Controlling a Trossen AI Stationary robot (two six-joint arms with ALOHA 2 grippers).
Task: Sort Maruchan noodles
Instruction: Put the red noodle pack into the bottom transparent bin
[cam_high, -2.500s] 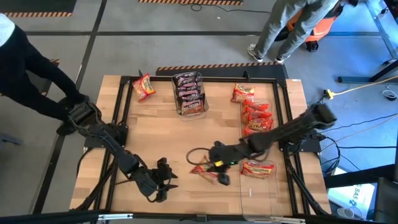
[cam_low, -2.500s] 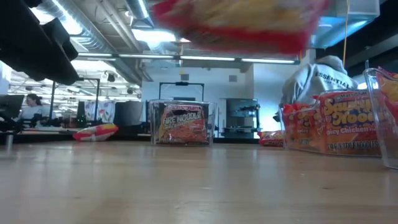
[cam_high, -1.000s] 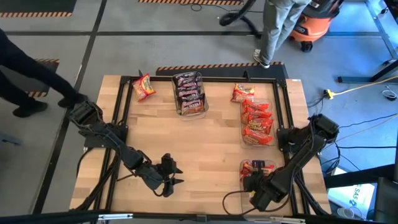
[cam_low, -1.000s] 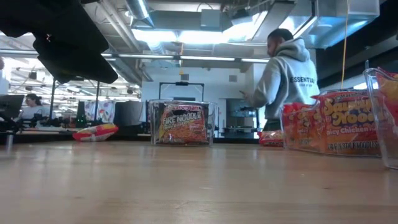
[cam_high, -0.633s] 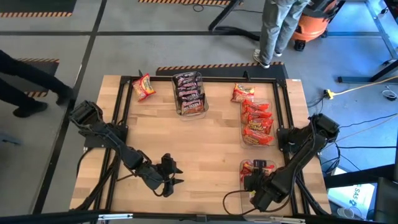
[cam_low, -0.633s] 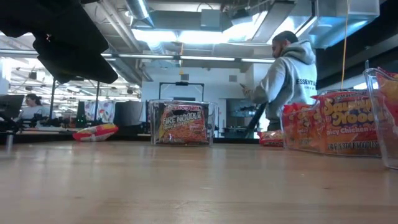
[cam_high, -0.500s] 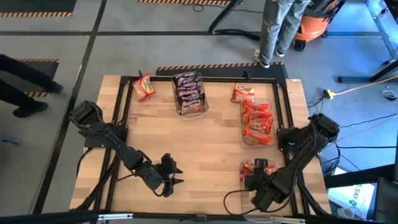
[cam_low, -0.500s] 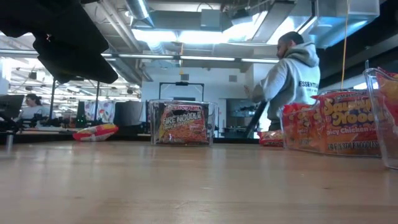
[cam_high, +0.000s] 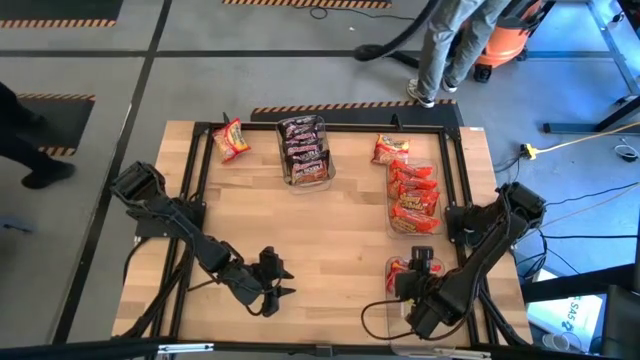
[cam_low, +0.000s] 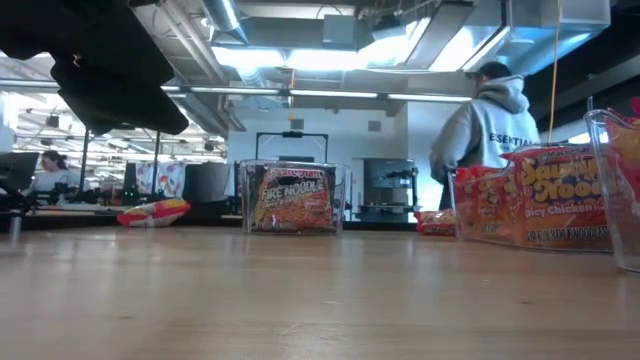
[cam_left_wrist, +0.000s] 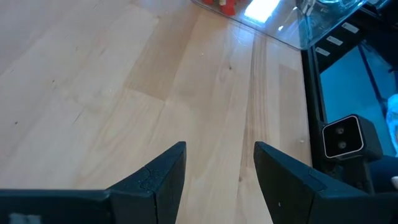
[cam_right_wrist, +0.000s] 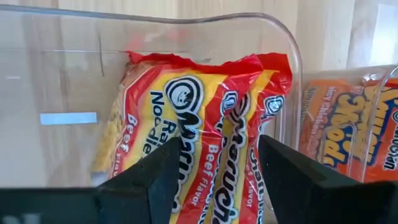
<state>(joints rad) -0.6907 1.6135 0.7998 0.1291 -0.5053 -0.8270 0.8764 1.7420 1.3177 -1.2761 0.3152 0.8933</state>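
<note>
Maruchan noodles lie sorted across the table. Dark packets fill a clear bin (cam_high: 305, 150) at the far middle, and orange ones fill a bin (cam_high: 413, 195) on the right. Red-and-yellow beef packets (cam_right_wrist: 205, 118) lie overlapping in the near right bin (cam_right_wrist: 74, 81). Two loose packets lie flat on the far table, one yellow-red (cam_high: 231, 138), one orange (cam_high: 391, 148). My right gripper (cam_right_wrist: 214, 168) hangs open just above the beef packets (cam_high: 404, 268), pointing steeply down, one finger on either side of them. My left gripper (cam_high: 275, 285) is open over bare wood near the front edge.
A black metal frame (cam_high: 200, 128) runs round the tabletop. A small camera block (cam_left_wrist: 345, 138) sits at the near edge. Bare wood (cam_high: 340, 215) spreads across the table's middle. A person (cam_low: 490, 125) in a grey hooded top stands beyond the far edge, by an orange shop vacuum (cam_high: 505, 30).
My right gripper has moved across and down over the near right bin and tipped, its fingers shifting toward the right. One more beef packet is now in the bin. The person behind the table has stayed in about the same spot.
</note>
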